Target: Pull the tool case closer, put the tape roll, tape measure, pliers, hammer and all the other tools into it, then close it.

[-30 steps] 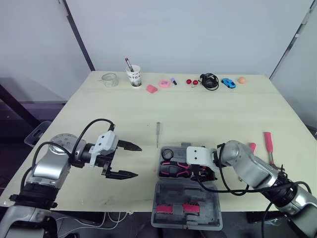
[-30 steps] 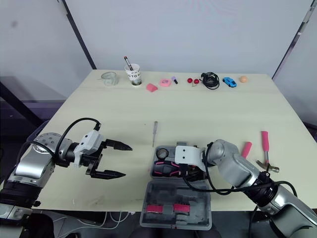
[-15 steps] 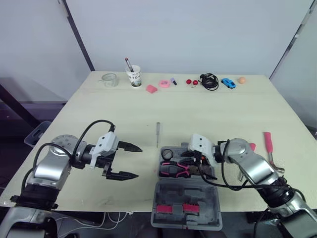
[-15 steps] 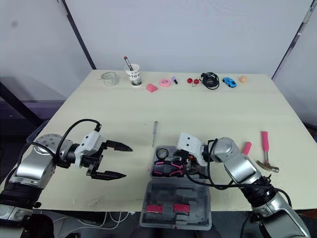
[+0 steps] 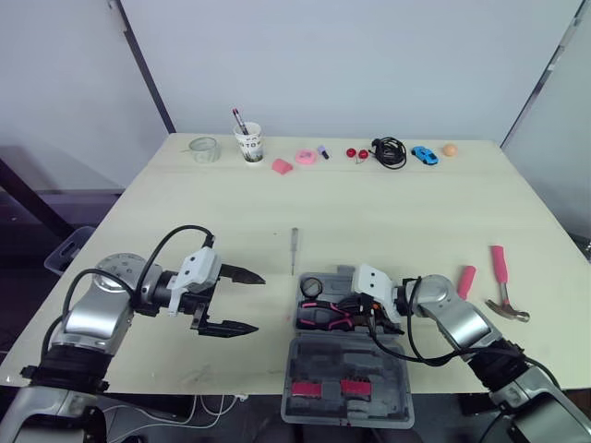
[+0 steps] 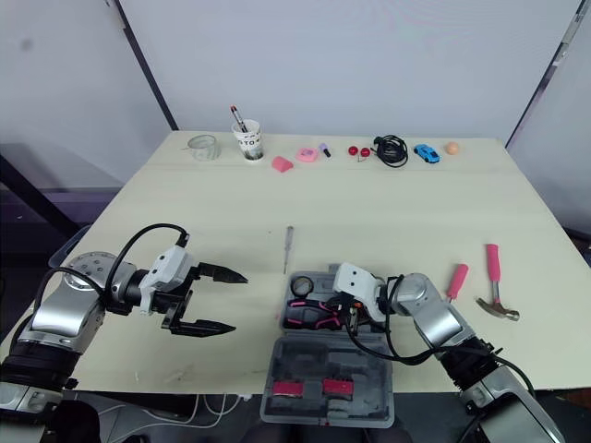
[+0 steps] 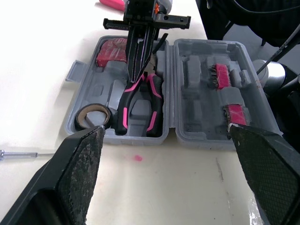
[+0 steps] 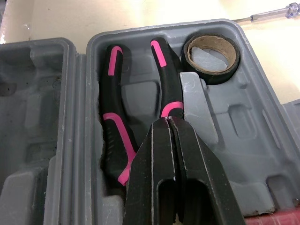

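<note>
Our right arm has drawn back toward us since a second ago, so the pink-handled hammer (image 5: 499, 268), well out to the side of the right gripper (image 8: 168, 123), now lies in plain sight. Nearest to us is the grey plastic tool case (image 7: 105, 82). It lies open and flat with its lid (image 5: 346, 355) on our side, so tools can drop straight in.

Right under the right gripper lie the black and pink pliers (image 8: 110, 117), in their slot. That gripper's two fingers are pressed together with nothing between them, tips down at the pliers' joint. We think it is pushing them in snug. Just past the handles sits the black tape roll (image 8: 212, 76) in its round hole. A red square block (image 7: 111, 51), maybe the tape measure, fills the tray corner beside the gripper.

Our left gripper (image 5: 259, 300) hangs spread wide over the table (image 5: 185, 212) beside the case, holding nothing, likely waiting out of the way. Beyond it lies the thin metal screwdriver (image 5: 295, 249), not packed yet. Far past both grippers stands a white paper cup (image 5: 249, 143).
</note>
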`<state>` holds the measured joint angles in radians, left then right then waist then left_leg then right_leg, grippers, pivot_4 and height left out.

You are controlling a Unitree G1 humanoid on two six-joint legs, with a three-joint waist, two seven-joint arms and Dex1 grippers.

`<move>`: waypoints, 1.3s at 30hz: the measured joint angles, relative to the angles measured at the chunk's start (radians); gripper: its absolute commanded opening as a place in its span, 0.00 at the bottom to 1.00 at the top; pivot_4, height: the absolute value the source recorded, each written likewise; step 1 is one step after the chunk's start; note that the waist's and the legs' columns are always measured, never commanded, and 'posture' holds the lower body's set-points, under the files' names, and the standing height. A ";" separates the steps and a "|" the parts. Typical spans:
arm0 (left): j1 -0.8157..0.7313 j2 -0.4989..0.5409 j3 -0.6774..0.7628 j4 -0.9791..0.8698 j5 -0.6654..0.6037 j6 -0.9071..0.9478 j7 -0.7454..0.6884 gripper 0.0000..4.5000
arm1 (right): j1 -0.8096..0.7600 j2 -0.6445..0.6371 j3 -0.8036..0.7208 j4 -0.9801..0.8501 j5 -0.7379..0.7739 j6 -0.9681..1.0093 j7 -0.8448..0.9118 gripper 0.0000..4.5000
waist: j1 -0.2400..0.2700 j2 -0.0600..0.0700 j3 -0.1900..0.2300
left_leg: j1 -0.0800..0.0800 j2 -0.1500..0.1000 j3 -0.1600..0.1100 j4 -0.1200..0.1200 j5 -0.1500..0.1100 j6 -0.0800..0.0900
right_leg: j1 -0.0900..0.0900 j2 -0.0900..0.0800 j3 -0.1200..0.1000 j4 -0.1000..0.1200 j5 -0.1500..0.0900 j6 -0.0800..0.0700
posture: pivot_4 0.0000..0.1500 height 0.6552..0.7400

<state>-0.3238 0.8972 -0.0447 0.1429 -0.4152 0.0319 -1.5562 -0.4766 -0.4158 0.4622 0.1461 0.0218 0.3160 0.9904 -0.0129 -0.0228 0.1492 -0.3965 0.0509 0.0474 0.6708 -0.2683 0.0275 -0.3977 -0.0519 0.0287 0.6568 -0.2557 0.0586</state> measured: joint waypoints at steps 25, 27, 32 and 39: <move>0.117 -0.050 0.091 0.002 -0.047 0.058 0.110 1.00 | 0.156 0.010 -0.228 -0.068 0.137 -0.092 -0.061 0.01 | -0.001 0.003 -0.010 | -0.001 0.003 0.001 -0.001 0.000 0.000 | -0.003 0.002 0.001 0.001 -0.002 -0.003 | 1.00 1.00; 0.140 -0.065 0.113 -0.007 -0.056 0.069 0.138 1.00 | 0.173 -0.006 -0.286 -0.118 0.169 -0.108 -0.065 0.01 | -0.001 0.003 -0.009 | -0.002 0.003 0.001 -0.002 0.000 0.000 | -0.004 0.002 0.001 0.001 -0.002 -0.003 | 1.00 1.00; 0.224 -0.087 0.181 -0.031 -0.069 0.091 0.219 1.00 | 0.280 -0.051 -0.437 -0.208 0.264 -0.119 -0.082 0.01 | 0.003 0.003 -0.009 | -0.002 0.003 0.001 -0.002 0.000 0.000 | -0.004 0.002 0.001 0.000 -0.002 -0.003 | 1.00 1.00; 0.314 -0.119 0.254 -0.056 -0.078 0.091 0.316 1.00 | 0.451 -0.112 -0.607 -0.230 0.317 -0.156 -0.111 0.35 | 0.000 0.003 -0.008 | -0.001 0.004 0.002 -0.002 0.000 0.000 | -0.004 0.002 0.002 0.000 -0.004 -0.006 | 1.00 1.00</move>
<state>-0.0096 0.7778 0.2095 0.0871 -0.4929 0.1234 -1.2400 -0.0252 -0.5274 -0.1452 -0.0837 0.3389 0.1605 0.8795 -0.0130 -0.0201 0.1409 -0.3974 0.0545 0.0493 0.6688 -0.2685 0.0273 -0.4016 -0.0503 0.0308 0.6571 -0.2593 0.0523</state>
